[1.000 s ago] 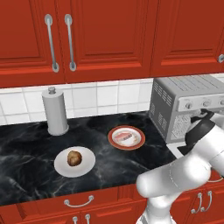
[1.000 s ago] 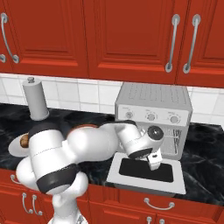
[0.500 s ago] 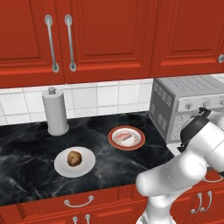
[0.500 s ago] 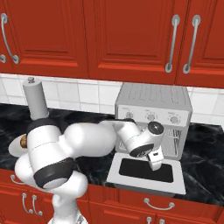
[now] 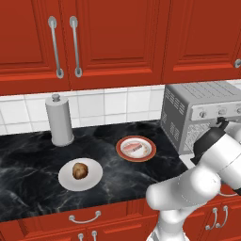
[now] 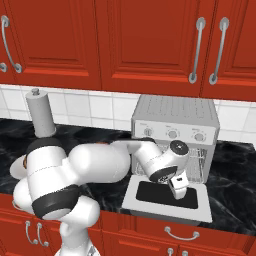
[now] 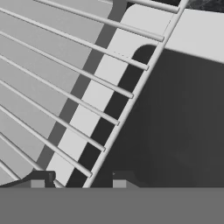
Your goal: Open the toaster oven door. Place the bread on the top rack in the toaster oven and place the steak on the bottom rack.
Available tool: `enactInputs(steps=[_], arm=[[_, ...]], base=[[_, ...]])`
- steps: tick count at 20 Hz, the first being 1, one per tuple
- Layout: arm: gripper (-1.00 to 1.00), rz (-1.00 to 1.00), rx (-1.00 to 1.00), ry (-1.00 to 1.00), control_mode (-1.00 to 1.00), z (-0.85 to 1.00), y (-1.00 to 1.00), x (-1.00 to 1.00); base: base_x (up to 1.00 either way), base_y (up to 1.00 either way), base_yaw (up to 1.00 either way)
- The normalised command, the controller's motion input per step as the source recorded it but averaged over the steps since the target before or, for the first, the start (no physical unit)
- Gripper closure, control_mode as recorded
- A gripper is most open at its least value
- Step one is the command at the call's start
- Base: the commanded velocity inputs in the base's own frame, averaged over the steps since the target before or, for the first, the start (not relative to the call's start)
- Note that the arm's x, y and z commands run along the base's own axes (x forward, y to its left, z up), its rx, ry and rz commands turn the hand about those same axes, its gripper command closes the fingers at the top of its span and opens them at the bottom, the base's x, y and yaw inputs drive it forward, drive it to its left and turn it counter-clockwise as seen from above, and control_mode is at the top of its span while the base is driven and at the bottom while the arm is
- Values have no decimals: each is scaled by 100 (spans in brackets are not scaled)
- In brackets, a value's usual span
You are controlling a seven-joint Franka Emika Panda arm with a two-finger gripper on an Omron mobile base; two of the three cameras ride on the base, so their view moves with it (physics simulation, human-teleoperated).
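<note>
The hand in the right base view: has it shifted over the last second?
No, barely if at all. The hand hangs above the dark glass of the lowered oven door, just under the middle knob, the same spot as a second ago.

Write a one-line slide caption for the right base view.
Toaster oven door lies open; the empty gripper hovers over its dark glass, in front of the toaster oven.

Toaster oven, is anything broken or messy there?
Nothing stands out. The toaster oven door lies folded down flat, and the bread and steak sit neatly on their plates.
</note>
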Motion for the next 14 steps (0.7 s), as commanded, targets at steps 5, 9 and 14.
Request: enactInputs(steps=[5,9,14], arm=[[100,0,-1,3,-100,-94,0,-86],[100,0,-3,7,-100,-94,0,-82],[100,0,-6,13,-100,-94,0,-79]], base=[[0,0,0],[0,0,0],[0,0,0]])
